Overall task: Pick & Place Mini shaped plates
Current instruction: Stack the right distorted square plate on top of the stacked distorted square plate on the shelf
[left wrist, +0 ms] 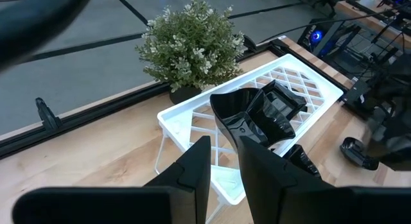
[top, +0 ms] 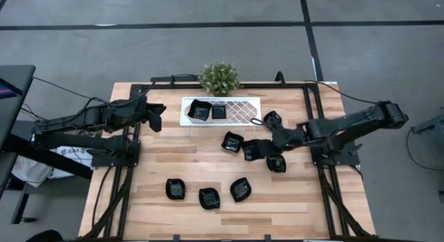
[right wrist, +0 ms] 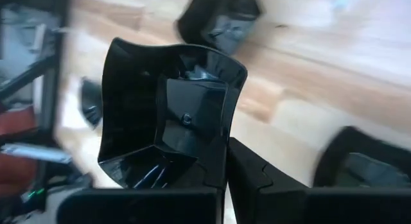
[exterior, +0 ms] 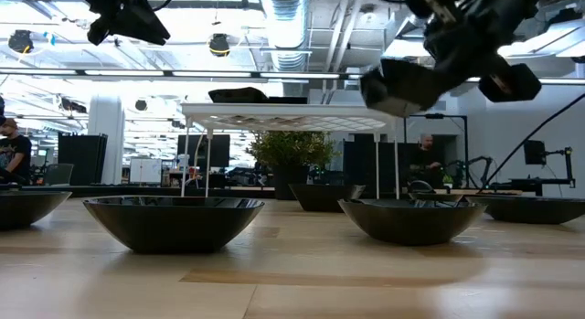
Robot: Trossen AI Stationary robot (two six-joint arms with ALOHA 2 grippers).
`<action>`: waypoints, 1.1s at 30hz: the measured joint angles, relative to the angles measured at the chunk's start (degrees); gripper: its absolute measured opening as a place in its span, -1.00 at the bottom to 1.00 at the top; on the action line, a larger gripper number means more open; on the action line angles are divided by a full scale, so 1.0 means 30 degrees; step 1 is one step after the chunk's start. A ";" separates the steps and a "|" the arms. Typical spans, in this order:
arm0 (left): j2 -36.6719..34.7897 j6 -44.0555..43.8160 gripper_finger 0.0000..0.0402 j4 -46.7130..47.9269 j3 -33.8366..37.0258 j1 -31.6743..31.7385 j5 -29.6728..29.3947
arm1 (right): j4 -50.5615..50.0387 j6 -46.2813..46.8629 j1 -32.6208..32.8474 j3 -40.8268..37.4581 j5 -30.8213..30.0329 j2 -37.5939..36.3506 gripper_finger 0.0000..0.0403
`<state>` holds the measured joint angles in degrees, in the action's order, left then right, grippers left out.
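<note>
The right gripper (right wrist: 226, 166) is pinching a black plate (right wrist: 168, 108) by its rim, fingers closed tight on the edge, and the right wrist view is showing the dish tilted up on its side with the hollow facing the camera. From above, this held plate (top: 254, 150) is hanging over the middle of the table (top: 173, 159), roughly at four o'clock from the white lattice tray (top: 239, 110) and just beside a loose plate (top: 232, 141) at its ten o'clock. In the low view it is riding well clear of the wood (exterior: 402, 86).

The left gripper (top: 154, 117) is hovering at nine o'clock of the tray — its fingers (left wrist: 192, 169) are standing slightly apart with nothing between them.

Two plates are sitting in the tray's left end: a larger one (top: 199, 111) and a small square one (top: 218, 111) touching it. More are lying on the table — one (top: 272, 119) at the tray's three o'clock, one (top: 276, 163) at five o'clock of the held dish, and a row of three (top: 175, 189) (top: 209, 197) (top: 241, 189) near the front edge. A small potted plant (top: 220, 78) is standing at twelve o'clock of the tray.
</note>
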<state>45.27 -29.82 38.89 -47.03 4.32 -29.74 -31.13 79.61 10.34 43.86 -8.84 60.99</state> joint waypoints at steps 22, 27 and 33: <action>0.0059 -0.0364 -0.60 -0.2022 0.0003 -0.0003 0.0941 | 0.8920 -0.7576 0.0713 0.0000 -0.7573 0.0058 -1.00; 0.0462 -0.0364 -0.60 -0.2905 0.0003 -0.0003 0.1126 | 1.1114 -1.1050 0.0110 0.0000 -0.9170 0.0066 -1.00; 0.1626 -0.0369 -0.46 -0.4261 0.0003 -0.0106 0.1515 | 1.1672 -1.5341 -0.0988 0.0834 -1.0912 0.0469 -1.00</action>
<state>50.15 -30.93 26.11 -47.03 4.01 -25.19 3.89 33.59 7.38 46.36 -41.58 62.40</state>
